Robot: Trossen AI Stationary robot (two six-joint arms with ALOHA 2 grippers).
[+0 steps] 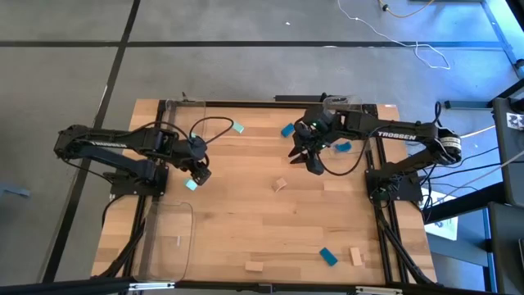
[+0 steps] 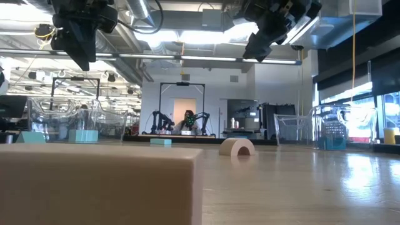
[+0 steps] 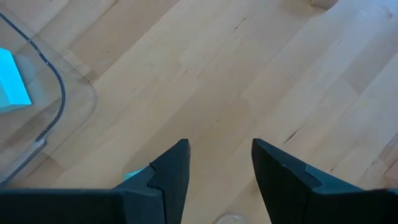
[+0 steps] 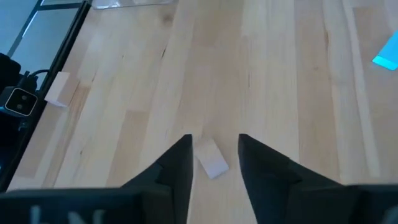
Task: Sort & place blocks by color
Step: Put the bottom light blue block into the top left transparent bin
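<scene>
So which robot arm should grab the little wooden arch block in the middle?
Probably the right. The right gripper hangs open near the wooden arch block, which shows between its fingers in the right wrist view. The left gripper is open too, but farther away, beside a teal block.

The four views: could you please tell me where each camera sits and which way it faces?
High: above the table, looking straight down; both arms, left gripper and right gripper show.
Low: at table-top height, looking level into the room; both grippers hang from above.
Left wrist: on the left arm, looking past its open fingers at the table.
Right wrist: on the right arm, looking past its open fingers at a pale block.
Shared: high and low both show the arch block.
</scene>
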